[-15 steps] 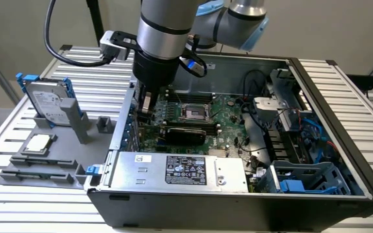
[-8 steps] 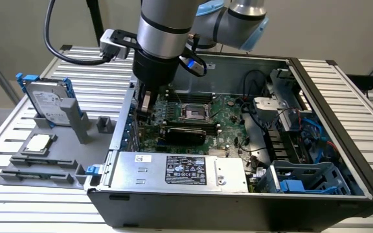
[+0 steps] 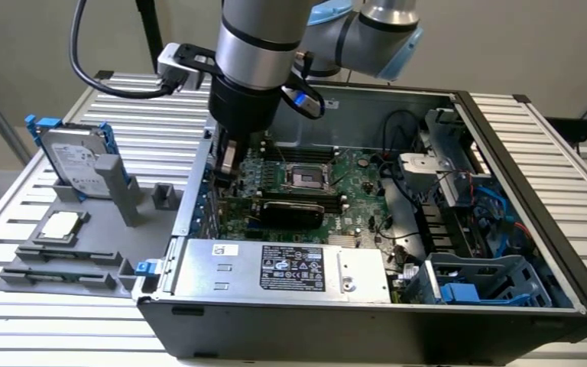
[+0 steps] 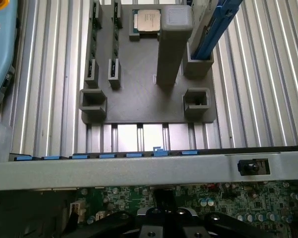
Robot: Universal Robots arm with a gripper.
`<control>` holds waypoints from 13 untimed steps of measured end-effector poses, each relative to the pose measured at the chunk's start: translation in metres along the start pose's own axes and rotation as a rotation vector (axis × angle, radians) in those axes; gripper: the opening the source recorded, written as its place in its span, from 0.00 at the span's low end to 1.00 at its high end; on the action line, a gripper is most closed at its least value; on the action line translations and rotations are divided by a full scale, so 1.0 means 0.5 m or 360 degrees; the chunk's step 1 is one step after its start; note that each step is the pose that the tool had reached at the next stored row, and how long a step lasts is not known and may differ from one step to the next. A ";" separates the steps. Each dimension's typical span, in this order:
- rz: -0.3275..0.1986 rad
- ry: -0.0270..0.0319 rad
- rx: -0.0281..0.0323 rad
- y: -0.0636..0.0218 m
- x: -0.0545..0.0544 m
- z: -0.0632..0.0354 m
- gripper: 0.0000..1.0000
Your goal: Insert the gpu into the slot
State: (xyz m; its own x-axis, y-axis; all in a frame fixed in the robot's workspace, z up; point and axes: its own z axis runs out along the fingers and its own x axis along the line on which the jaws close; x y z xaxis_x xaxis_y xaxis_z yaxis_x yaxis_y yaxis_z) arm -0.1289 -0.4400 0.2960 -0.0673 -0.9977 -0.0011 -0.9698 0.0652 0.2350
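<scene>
a lab: robot arm (image 3: pixel 257 46), slatted aluminium table (image 3: pixel 538 145), open computer case (image 3: pixel 375 306).

The exterior view looks down at a slant from in front of and above the open computer case (image 3: pixel 375 229), far enough back to take in the slatted table (image 3: pixel 150 138) and the grey fixture tray (image 3: pixel 69 260) at nine o'clock. The wrist view looks nearly straight down from close above the case wall (image 4: pixel 139 168). Both share the motherboard (image 3: pixel 304 191) edge, the tray and the table slats.
</scene>
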 end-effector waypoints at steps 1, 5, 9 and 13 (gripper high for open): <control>0.0002 -0.00005 -0.00021 0.000 -0.001 -0.001 0.11; 0.0013 -0.00022 -0.00110 0.002 -0.002 -0.003 0.11; 0.0023 -0.00044 -0.00159 0.003 -0.004 -0.003 0.11; 0.0032 -0.00066 -0.00167 0.004 -0.004 -0.003 0.11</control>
State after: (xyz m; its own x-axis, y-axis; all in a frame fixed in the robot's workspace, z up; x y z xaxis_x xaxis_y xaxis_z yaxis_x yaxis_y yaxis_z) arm -0.1303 -0.4379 0.2980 -0.0877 -0.9961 -0.0003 -0.9657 0.0850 0.2452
